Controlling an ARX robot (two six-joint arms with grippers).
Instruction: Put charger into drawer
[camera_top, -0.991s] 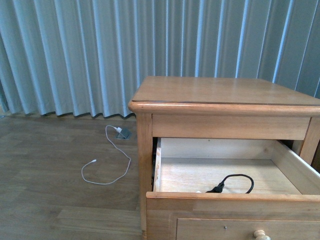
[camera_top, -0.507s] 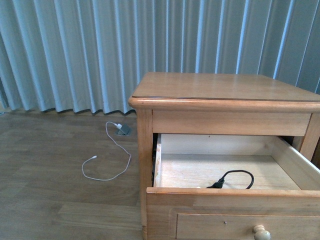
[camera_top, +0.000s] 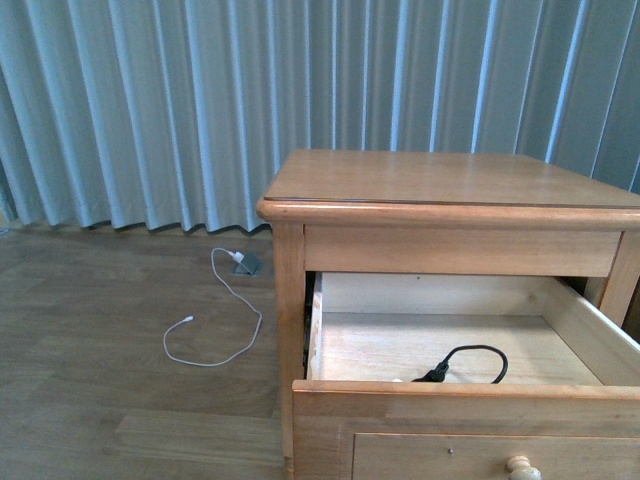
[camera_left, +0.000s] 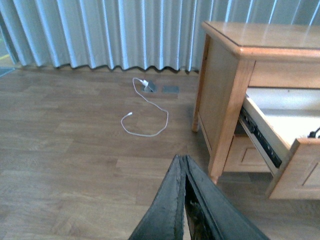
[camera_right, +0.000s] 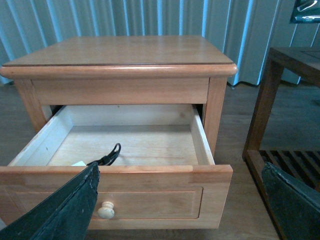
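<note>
While the open drawer (camera_top: 450, 405) holds the charger (camera_right: 105, 159) near its front edge, left gripper (camera_left: 183, 159) is pressed together, right gripper (camera_right: 180, 170) spread.

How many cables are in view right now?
2. The charger's black cable lies inside the open drawer; the thin white cable lies on the floor left of the nightstand. The drawer front may hide more.

1. The charger (camera_right: 78, 163) body is mostly hidden behind the drawer (camera_right: 150, 197) front; only a white corner shows.
2. Front view: the knob (camera_top: 521, 467) is cut off by the lower edge.
3. The white cable (camera_top: 259, 325): plug detail is too small to tell.
</note>
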